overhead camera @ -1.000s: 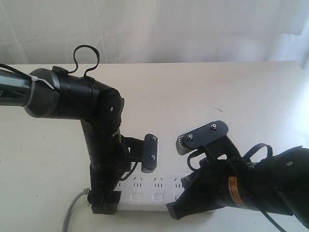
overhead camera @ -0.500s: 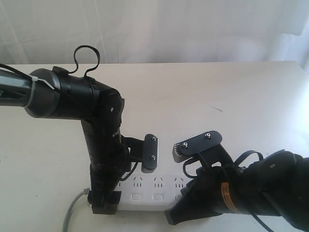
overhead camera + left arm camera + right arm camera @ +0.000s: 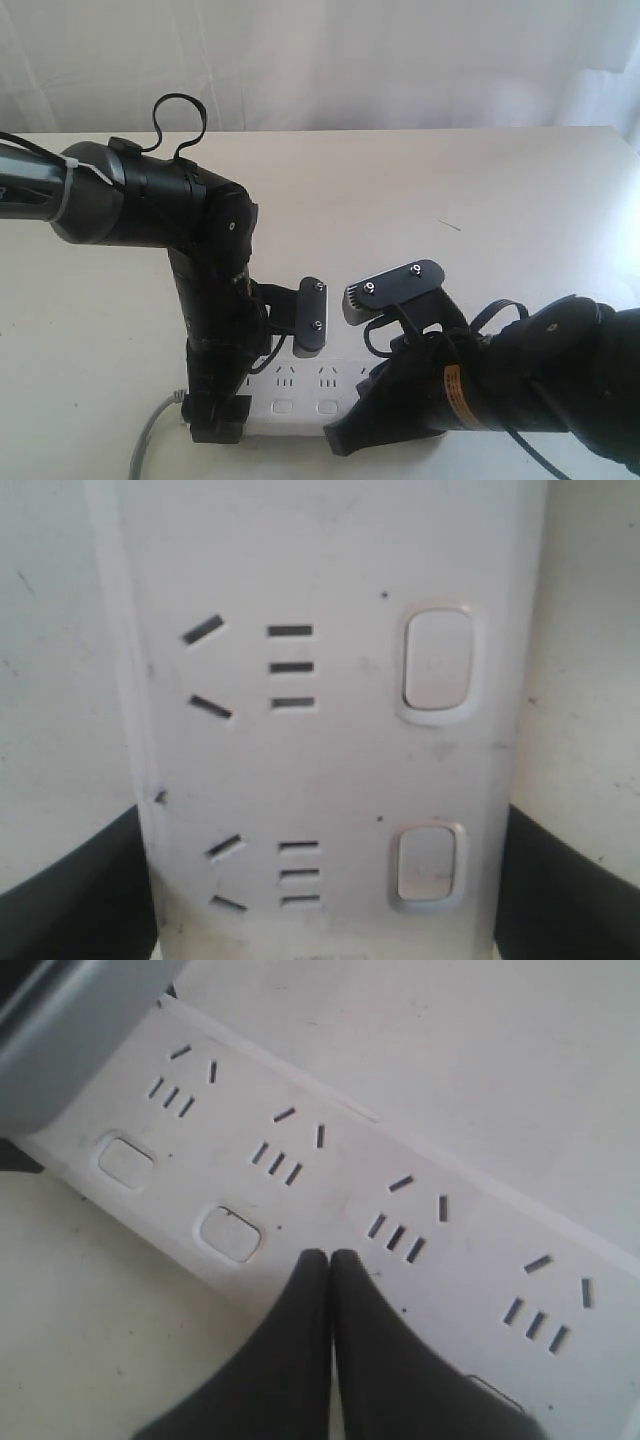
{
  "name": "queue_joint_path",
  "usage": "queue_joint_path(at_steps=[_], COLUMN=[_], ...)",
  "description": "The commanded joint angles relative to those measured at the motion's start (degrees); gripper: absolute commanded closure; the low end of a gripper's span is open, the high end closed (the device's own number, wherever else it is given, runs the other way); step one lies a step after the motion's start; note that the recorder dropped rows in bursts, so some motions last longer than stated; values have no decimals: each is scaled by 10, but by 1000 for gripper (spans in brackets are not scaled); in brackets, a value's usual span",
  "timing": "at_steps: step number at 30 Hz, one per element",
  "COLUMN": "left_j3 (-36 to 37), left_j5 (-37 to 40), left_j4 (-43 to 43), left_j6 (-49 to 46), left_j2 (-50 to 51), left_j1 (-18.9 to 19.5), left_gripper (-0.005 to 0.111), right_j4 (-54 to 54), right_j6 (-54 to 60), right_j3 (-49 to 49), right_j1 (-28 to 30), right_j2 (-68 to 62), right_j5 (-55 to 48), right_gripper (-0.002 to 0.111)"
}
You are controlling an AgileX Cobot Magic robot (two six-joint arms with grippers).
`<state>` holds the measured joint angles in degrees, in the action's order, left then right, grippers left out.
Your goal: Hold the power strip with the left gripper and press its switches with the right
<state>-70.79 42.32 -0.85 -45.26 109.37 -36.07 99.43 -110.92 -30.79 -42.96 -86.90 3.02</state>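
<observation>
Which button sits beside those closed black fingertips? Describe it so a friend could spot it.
On the pale table lies a long white power strip, gripped at one end by the left gripper. In its row of rounded switches, it is the button just beside the shut right gripper's tips; the next bare button sits nearer the left gripper.

The right gripper [image 3: 338,440] has slid left along the power strip [image 3: 300,395], possibly lower

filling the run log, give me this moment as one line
left gripper: shut on strip | right gripper: shut, tips over switch row beside a switch | press: cannot tell
</observation>
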Motion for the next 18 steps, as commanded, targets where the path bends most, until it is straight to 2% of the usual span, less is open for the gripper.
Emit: queue_joint_path(at_steps=[1, 18], left_j3=[2, 2], left_j5=[25, 23], left_j4=[-8, -8], left_j6=[7, 7], left_j2=[-8, -8], left_j1=[0, 0], left_gripper=[107, 107], right_j4=[5, 5], right_j6=[2, 2], right_j3=[11, 29], right_j1=[1, 1], right_j2=[-2, -88], right_j5=[-4, 8], right_gripper=[108, 108])
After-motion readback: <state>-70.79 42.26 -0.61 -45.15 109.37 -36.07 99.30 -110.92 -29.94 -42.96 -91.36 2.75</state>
